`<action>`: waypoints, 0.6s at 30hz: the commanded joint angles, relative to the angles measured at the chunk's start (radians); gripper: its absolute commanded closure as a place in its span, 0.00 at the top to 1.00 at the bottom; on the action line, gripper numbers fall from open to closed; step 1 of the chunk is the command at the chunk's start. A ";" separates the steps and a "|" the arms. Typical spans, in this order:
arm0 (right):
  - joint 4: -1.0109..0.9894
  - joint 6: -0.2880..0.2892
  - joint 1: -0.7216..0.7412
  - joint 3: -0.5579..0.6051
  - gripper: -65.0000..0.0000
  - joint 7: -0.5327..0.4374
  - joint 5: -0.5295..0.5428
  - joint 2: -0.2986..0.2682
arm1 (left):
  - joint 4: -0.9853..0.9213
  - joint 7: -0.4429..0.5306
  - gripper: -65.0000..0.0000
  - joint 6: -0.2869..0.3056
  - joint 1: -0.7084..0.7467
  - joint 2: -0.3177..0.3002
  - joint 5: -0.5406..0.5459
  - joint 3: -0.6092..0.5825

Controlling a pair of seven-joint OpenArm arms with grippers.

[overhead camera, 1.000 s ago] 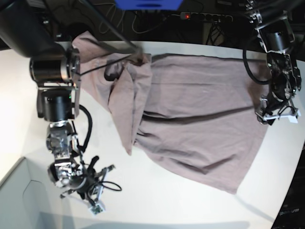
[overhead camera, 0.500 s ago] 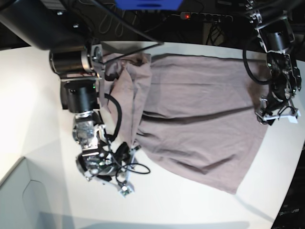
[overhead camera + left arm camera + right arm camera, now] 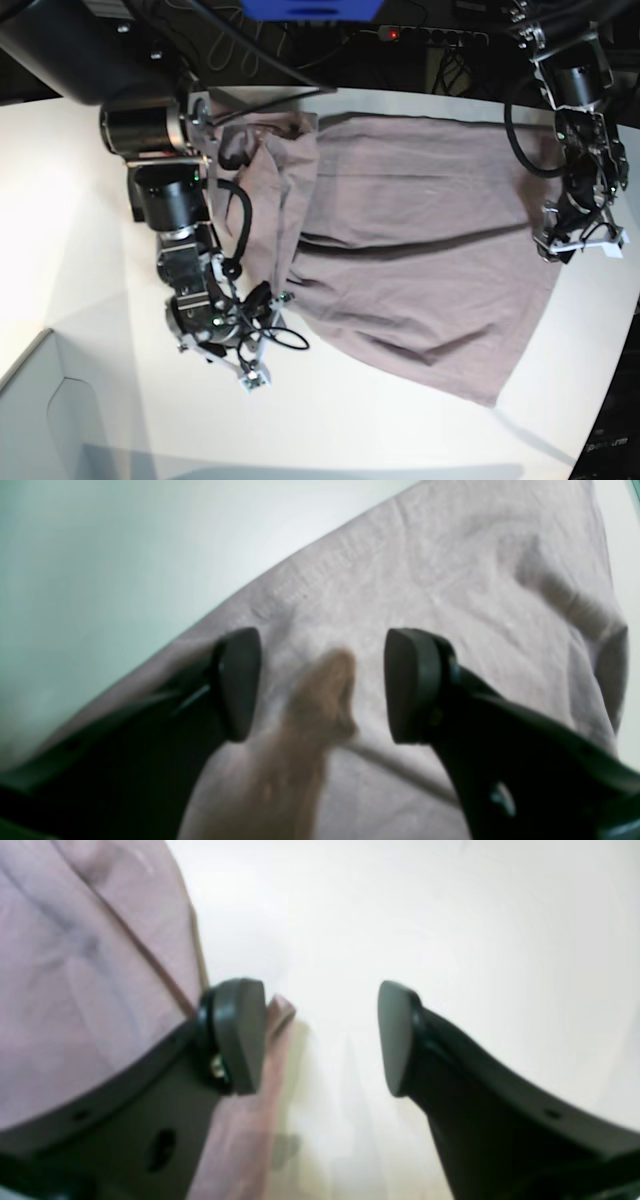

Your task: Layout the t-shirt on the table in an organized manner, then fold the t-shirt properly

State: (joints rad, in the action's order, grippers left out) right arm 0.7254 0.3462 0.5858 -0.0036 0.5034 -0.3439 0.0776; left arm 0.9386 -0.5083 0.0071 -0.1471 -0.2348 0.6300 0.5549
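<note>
The dusty mauve cotton t-shirt (image 3: 420, 240) is spread across the far half of the smooth white table (image 3: 60, 240), one side folded over. The right gripper (image 3: 320, 1037) is held apart beside that fold's tip. The left gripper (image 3: 322, 685) is held apart over the hem.

bright even light; wrist views blurred, soft shadows.

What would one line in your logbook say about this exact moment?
t-shirt: spread, one side bunched | left claw: open over hem fold | right claw: open at sleeve tip | table
</note>
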 commanded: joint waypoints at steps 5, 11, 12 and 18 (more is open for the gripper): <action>0.016 -0.008 0.032 0.000 0.53 -0.016 0.006 0.009 | 0.003 -0.042 0.59 -0.011 -0.007 -0.001 0.001 -0.002; 0.020 -0.008 0.007 0.000 0.53 -0.005 0.007 0.026 | 0.003 -0.042 0.59 -0.011 -0.007 -0.001 0.001 -0.002; 0.020 -0.008 0.007 0.000 0.53 -0.005 0.007 0.027 | 0.003 -0.042 0.59 -0.011 -0.007 -0.001 0.001 -0.002; 0.016 -0.008 -0.003 0.000 0.53 -0.007 0.007 0.027 | 0.003 -0.042 0.59 -0.011 -0.007 -0.001 0.001 -0.002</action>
State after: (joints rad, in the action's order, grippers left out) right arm 0.7273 0.3462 0.5526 -0.0036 0.5175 -0.3405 0.0998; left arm 0.9386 -0.5110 0.0071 -0.1474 -0.2348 0.6327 0.5549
